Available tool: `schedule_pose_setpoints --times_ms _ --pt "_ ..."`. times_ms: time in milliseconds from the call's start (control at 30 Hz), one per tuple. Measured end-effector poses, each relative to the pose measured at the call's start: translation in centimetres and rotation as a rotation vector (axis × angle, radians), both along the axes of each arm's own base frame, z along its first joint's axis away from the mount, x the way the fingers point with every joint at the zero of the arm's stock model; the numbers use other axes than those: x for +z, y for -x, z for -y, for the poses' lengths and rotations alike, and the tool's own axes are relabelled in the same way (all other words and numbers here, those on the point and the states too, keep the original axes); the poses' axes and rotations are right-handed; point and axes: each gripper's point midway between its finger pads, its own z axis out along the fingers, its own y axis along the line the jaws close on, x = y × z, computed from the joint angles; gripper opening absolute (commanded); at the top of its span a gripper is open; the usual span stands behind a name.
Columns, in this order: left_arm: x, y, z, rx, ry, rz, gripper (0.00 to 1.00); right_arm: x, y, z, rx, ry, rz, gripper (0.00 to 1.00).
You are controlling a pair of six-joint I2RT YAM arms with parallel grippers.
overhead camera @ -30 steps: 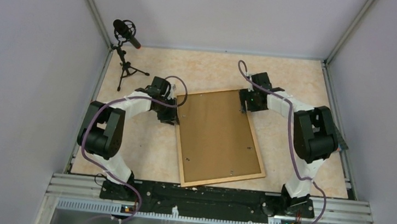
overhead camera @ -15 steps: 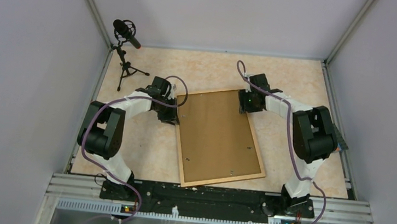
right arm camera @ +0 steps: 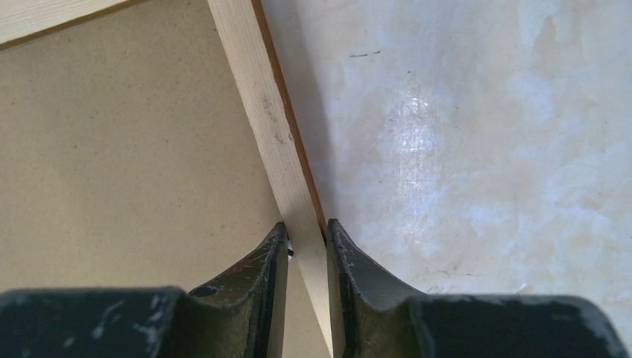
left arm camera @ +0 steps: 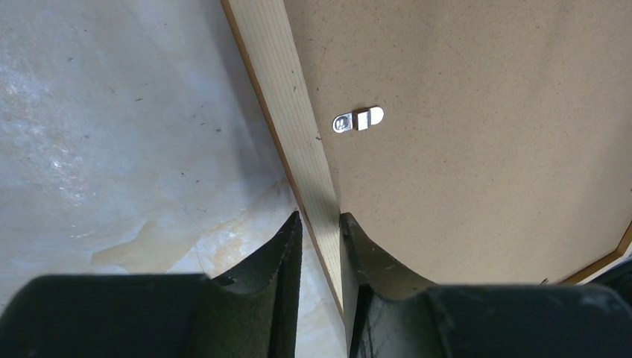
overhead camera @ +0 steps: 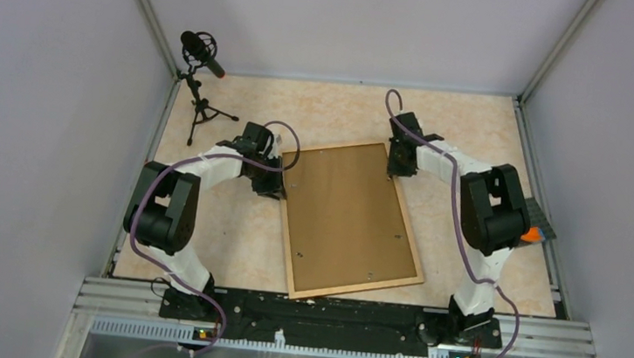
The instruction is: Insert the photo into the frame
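The frame (overhead camera: pixel 355 289) lies back-up on the table (overhead camera: pixel 337 111), turned slightly askew, its long sides running away from the arms. A brown board (overhead camera: pixel 350 213) fills it, and a small metal clip (left arm camera: pixel 358 119) sits on the board just beside the left moulding. The left gripper (left arm camera: pixel 319 224) is closed on that left moulding near the far corner, one finger on either side of the wood. The right gripper (right arm camera: pixel 305 231) pinches the right moulding the same way, close to the far right corner. A microphone (overhead camera: pixel 203 54) stands far left.
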Motion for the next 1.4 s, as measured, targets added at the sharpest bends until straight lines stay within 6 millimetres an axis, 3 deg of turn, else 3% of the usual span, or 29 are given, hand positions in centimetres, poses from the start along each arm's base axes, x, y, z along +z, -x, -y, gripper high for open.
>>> schedule_pose_setpoints --times_ms 267,433,567,633,733,833,900,967,1200,1233,1400 --pt "0.0 0.0 0.0 0.005 -0.002 -0.001 0.32 0.2 0.2 -0.1 -0.185 0.038 0.039 0.00" --pt "0.0 -0.1 -0.4 0.012 -0.018 0.003 0.33 0.3 0.7 -0.7 -0.242 0.070 0.066 0.32" --pt "-0.4 -0.1 -1.3 0.022 -0.062 0.003 0.32 0.3 1.7 -1.7 -0.195 0.118 0.068 0.35" --pt "-0.5 -0.1 -1.3 0.023 -0.067 0.005 0.31 0.3 1.9 -1.7 -0.166 0.140 0.067 0.48" --pt "-0.5 -0.2 -1.4 0.025 -0.072 0.006 0.31 0.4 2.1 -1.5 -0.120 0.166 0.059 0.51" --pt "-0.5 -0.2 -1.4 0.026 -0.073 0.007 0.30 0.4 2.1 -1.3 -0.076 0.167 0.046 0.43" --pt "-0.5 -0.2 -1.5 0.026 -0.074 0.007 0.30 0.4 2.1 -1.4 -0.054 0.165 0.040 0.19" --pt "-0.5 -0.2 -1.5 0.026 -0.076 0.007 0.30 0.3 2.2 -1.4 -0.020 0.171 0.032 0.02" --pt "-0.6 -0.2 -1.6 0.028 -0.080 0.007 0.29 0.4 2.3 -1.2 0.057 0.210 0.020 0.00" --pt "-0.6 -0.2 -1.6 0.028 -0.080 0.007 0.29 0.4 2.2 -1.2 0.063 0.215 0.016 0.03" --pt "-0.6 -0.2 -1.6 0.027 -0.080 0.007 0.29 0.5 1.9 -1.1 0.076 0.229 -0.020 0.44"
